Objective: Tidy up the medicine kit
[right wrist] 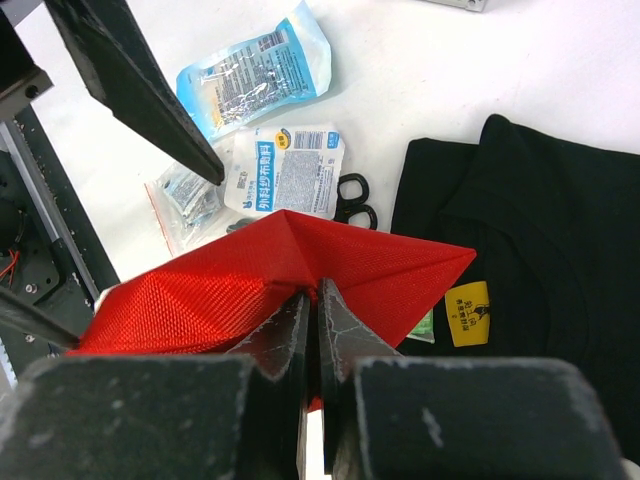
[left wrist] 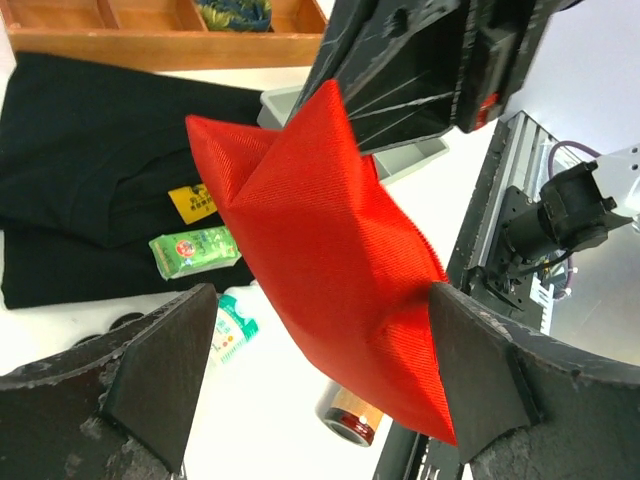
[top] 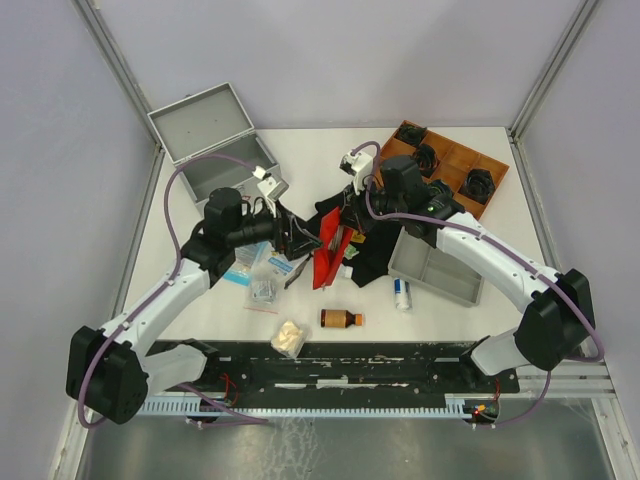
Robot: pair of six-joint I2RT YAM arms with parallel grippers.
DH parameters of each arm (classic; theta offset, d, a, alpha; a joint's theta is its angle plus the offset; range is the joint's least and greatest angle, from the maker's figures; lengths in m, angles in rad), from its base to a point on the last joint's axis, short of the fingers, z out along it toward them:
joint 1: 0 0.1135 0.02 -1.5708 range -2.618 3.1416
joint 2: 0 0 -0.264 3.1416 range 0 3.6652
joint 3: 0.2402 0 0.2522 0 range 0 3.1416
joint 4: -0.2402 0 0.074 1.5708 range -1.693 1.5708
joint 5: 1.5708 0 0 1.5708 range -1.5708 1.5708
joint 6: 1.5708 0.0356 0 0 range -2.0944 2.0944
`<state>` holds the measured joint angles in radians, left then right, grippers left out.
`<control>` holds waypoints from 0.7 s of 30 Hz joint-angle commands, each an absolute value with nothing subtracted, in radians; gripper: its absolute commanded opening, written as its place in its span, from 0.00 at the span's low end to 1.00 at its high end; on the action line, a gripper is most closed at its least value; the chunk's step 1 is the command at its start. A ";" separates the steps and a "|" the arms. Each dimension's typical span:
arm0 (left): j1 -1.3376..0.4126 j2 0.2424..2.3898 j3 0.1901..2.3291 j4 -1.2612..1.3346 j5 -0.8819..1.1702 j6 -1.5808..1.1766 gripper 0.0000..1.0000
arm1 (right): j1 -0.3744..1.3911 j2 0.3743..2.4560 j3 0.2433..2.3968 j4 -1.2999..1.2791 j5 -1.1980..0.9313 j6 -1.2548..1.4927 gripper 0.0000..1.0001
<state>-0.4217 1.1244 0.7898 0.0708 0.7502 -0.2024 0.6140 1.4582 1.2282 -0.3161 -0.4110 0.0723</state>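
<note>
The medicine kit [top: 205, 125], a silver-grey metal case, stands open at the back left of the table. A flat red pouch [top: 328, 255] hangs on edge above the table's middle. My right gripper [right wrist: 318, 300] is shut on the red pouch [right wrist: 200, 290], pinching its upper edge. My left gripper [left wrist: 320, 385] is open, its fingers [left wrist: 160, 380] straddling the lower corner of the red pouch [left wrist: 320, 250]. The corner lies against the right-hand pad. In the top view the left gripper [top: 300, 240] faces the right gripper [top: 345, 222] across the pouch.
A black cloth [top: 375, 245] lies under the pouch, and a grey divided tray [top: 435, 268] and a wooden box [top: 445, 165] sit to the right. Loose around it are sachets [top: 255, 270], an amber bottle [top: 341, 319], a white bottle [top: 402, 293], a cotton pack [top: 290, 337] and scissors [right wrist: 355, 200].
</note>
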 commanded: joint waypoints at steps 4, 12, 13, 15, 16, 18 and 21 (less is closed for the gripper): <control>-0.444 1.169 0.822 0.036 0.717 -0.165 0.91 | 0.613 1.447 1.280 -0.299 -0.409 0.064 0.01; -0.462 1.199 0.834 0.045 0.764 -0.194 0.98 | 0.613 1.459 1.298 -0.317 -0.381 0.075 0.00; -0.461 1.200 0.831 0.054 0.778 -0.204 0.99 | 0.613 1.457 1.296 -0.318 -0.375 0.075 0.00; -0.461 1.191 0.819 0.085 0.796 -0.222 1.00 | 0.612 1.460 1.295 -0.319 -0.370 0.075 0.00; -0.461 1.187 0.815 0.096 0.796 -0.226 1.00 | 0.613 1.459 1.296 -0.319 -0.370 0.075 0.00; -0.461 1.181 0.811 0.100 0.772 -0.226 1.00 | 0.612 1.460 1.297 -0.318 -0.377 0.079 0.01; -0.463 1.189 0.816 0.095 0.748 -0.224 1.00 | 0.613 1.466 1.298 -0.317 -0.383 0.085 0.01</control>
